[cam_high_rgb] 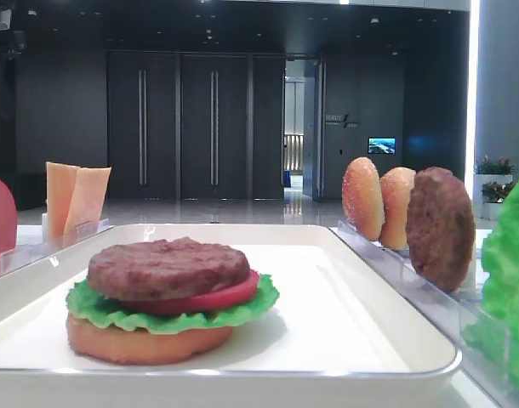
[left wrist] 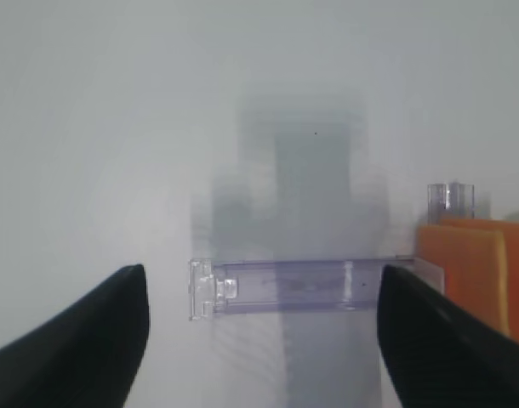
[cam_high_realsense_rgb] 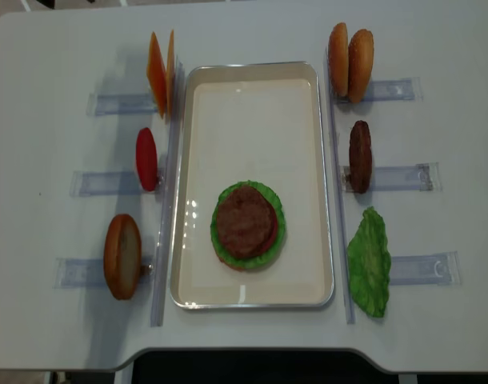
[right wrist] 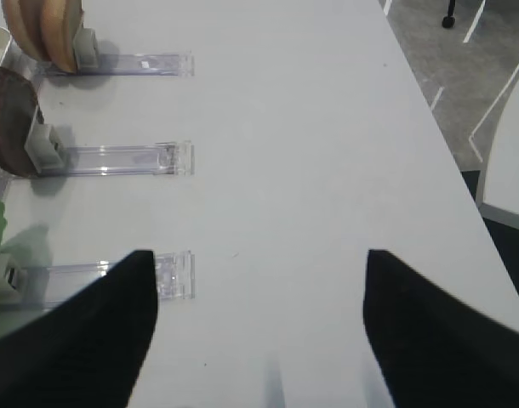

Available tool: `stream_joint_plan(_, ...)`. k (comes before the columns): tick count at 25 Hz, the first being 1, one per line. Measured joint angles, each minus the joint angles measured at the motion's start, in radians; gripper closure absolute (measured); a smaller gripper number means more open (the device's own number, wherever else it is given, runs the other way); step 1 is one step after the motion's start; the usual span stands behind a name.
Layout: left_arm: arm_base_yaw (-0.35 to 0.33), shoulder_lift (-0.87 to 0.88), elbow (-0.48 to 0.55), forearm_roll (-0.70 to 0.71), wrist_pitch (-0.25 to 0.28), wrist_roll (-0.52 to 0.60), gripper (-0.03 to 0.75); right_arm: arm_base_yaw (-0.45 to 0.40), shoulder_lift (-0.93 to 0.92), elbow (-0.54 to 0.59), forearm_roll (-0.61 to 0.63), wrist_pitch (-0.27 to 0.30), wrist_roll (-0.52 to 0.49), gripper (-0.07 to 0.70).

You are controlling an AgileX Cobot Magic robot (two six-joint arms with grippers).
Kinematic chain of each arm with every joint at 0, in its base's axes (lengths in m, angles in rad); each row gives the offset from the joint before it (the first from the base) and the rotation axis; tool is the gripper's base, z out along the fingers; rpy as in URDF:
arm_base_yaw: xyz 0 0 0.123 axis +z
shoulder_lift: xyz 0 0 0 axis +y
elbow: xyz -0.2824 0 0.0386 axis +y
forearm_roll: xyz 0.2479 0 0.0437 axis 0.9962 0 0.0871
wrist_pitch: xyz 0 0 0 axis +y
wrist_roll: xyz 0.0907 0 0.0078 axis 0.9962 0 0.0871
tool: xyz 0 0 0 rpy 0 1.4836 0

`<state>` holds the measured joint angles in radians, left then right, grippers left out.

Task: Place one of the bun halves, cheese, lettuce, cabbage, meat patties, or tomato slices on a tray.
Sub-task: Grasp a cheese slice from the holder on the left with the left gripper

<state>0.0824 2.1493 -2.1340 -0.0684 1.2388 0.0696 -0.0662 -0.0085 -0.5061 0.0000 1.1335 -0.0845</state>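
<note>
On the white tray (cam_high_realsense_rgb: pixel 252 88) (cam_high_rgb: pixel 345 280) sits a stack: bun half, lettuce, tomato slice and meat patty (cam_high_realsense_rgb: pixel 246 222) (cam_high_rgb: pixel 168 266) on top. Two cheese slices (cam_high_realsense_rgb: pixel 160 70) (cam_high_rgb: pixel 76 198) stand upright in a clear rack left of the tray. In the left wrist view my left gripper (left wrist: pixel 261 289) is open above that rack's bare end, with the cheese (left wrist: pixel 472 268) just past its right finger. My right gripper (right wrist: pixel 259 263) is open over bare table, with nothing between its fingers. Neither arm shows in the overhead view.
Left racks also hold a tomato slice (cam_high_realsense_rgb: pixel 146 158) and a bun half (cam_high_realsense_rgb: pixel 122 256). Right racks hold two bun halves (cam_high_realsense_rgb: pixel 350 60) (right wrist: pixel 42 30), a patty (cam_high_realsense_rgb: pixel 360 156) (right wrist: pixel 13 119) and lettuce (cam_high_realsense_rgb: pixel 370 260). The table edge (right wrist: pixel 464 170) runs to the right of my right gripper.
</note>
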Motion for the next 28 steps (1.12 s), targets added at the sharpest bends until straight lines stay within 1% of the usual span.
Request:
stream_joint_plan(3, -0.017, 0.012, -0.001, 0.05, 0.0, -0.027, 0.072, 0.0, 0.0, 0.0, 0.0, 0.0, 0.0, 0.146)
stream_joint_plan(5, -0.042, 0.013, -0.001, 0.115, 0.001, -0.058, 0.072, 0.0, 0.0, 0.0, 0.0, 0.0, 0.0, 0.146)
stream_joint_plan(7, -0.072, 0.013, -0.002, 0.144, 0.001, -0.075, 0.072, 0.0, 0.0, 0.0, 0.0, 0.0, 0.0, 0.146)
stream_joint_plan(17, -0.244, 0.013, -0.002, 0.15, 0.001, -0.197, 0.072, 0.0, 0.0, 0.0, 0.0, 0.0, 0.0, 0.146)
stream_joint_plan(21, -0.302, 0.013, -0.002, 0.15, 0.001, -0.23, 0.072, 0.0, 0.0, 0.0, 0.0, 0.0, 0.0, 0.146)
stream_joint_plan(28, -0.362, 0.013, -0.002, 0.149, 0.001, -0.267, 0.072, 0.0, 0.0, 0.0, 0.0, 0.0, 0.0, 0.146)
